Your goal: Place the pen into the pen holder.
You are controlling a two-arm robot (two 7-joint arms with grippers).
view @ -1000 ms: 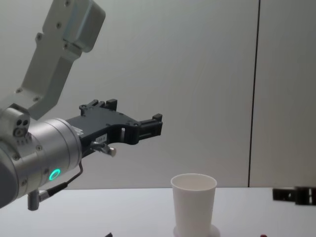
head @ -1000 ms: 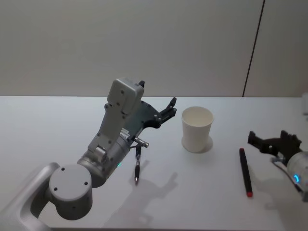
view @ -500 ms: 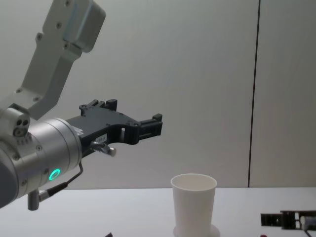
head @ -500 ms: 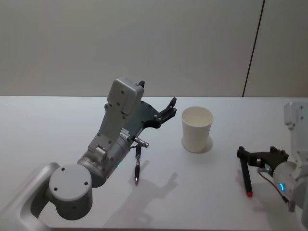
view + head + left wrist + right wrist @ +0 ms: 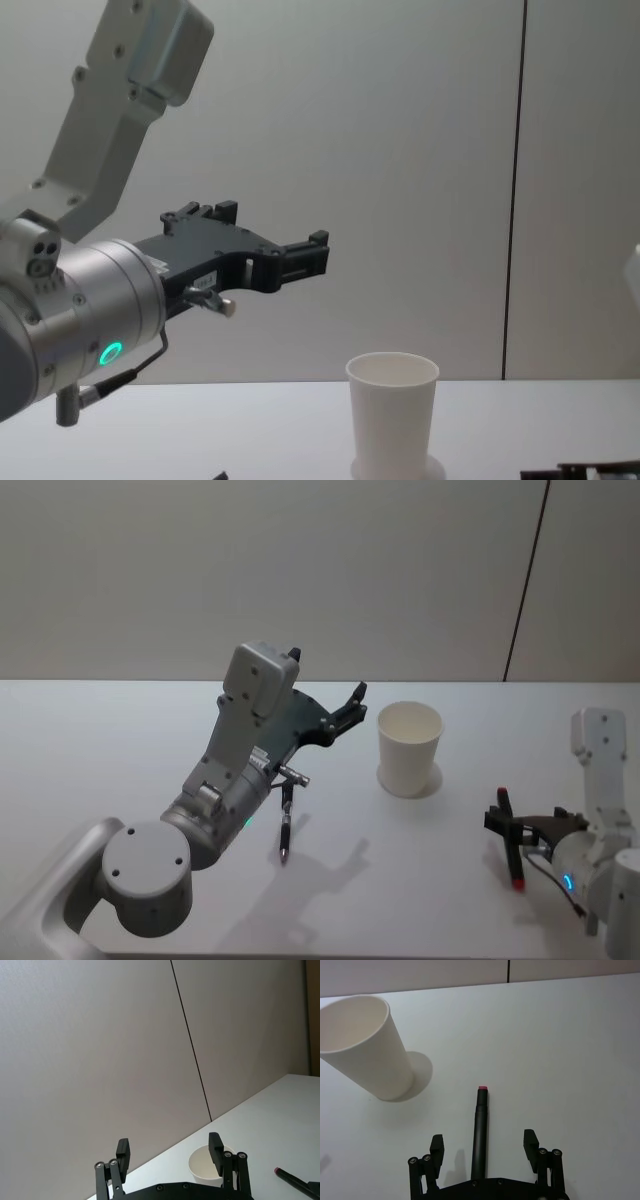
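Count: 2 pens, 1 cup, 2 grippers.

Pen holder (image 5: 410,748): one white paper cup, upright on the white table (image 5: 120,740), roughly mid-table and a bit right of centre. The inside wall that shows is plain white. Both pens are outside it, lying flat on the table.

Pen 1, the red-ended pen (image 5: 480,1127): black barrel, lying right of the cup and nearer the robot, well apart from it. In the right wrist view its red end points roughly toward the back wall.

Pen 2, the second pen (image 5: 285,825): dark, lying left of the cup and nearer the robot, just beside the left arm's wrist body, with its pale tip toward the robot.

Right gripper (image 5: 483,1145): low at the table, right over the red-ended pen. Fingers spread wide, one on each side of the barrel, with a gap on both sides, so not touching. Pen runs down the middle between them. Not gripped.

Left gripper (image 5: 169,1140): raised off the table, left of the cup and higher than its rim in the chest view, pointing toward the cup. Fingers apart, holding nothing. The second pen lies below and behind it.
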